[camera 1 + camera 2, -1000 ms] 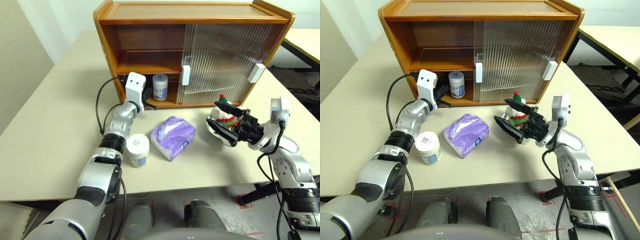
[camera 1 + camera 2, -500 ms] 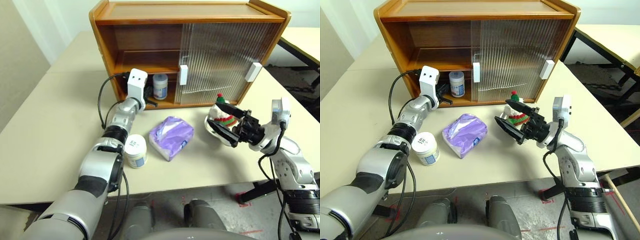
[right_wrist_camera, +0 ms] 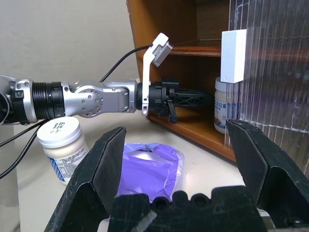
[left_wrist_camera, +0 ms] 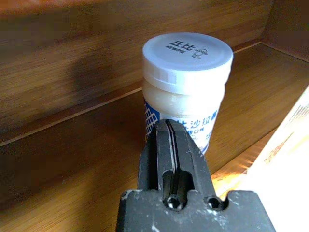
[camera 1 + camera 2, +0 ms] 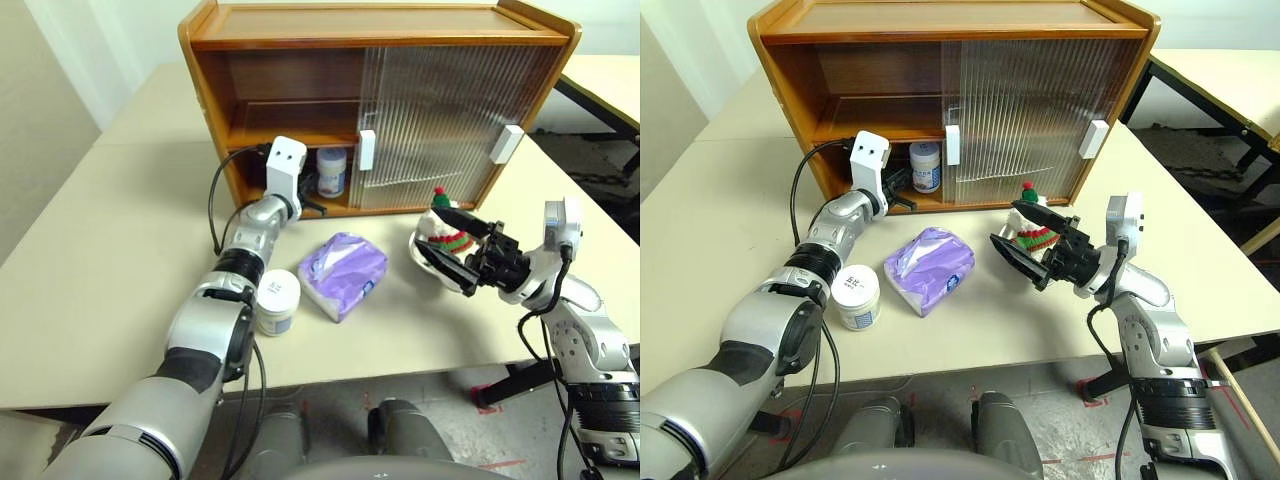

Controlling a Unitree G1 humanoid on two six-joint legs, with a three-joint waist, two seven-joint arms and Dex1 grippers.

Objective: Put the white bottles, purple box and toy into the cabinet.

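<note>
Since a second ago the left gripper [image 4: 170, 145] has pushed further into the open left side of the large light-brown wooden cabinet with ribbed translucent sliding doors [image 5: 300, 75], and the short white plastic jar with a blue-printed label on the lower shelf [image 5: 332, 172] now stands nearer the door's edge than it did. The gripper's two black fingers are pressed flat together with nothing between them, their tips right at the jar's label; actual contact cannot be made out. In the head views the jar's right side is in plain view, just left of the white rectangular handle [image 5: 367, 149] and the ribbed door.

The second white jar with a round lid [image 5: 856, 297] stands on the pale table [image 5: 90, 270], its left side partly covered by the left forearm. Just beside it lies the soft lilac plastic-wrapped pack [image 5: 343, 275], clear of both grippers.

The right gripper [image 5: 1025, 235] hangs above the table with its fingers spread wide and empty. Behind them sits the fluffy white plush bear with a red-and-green hat and scarf [image 5: 445, 232], largely hidden by the fingers, so what it rests in is hard to make out.
</note>
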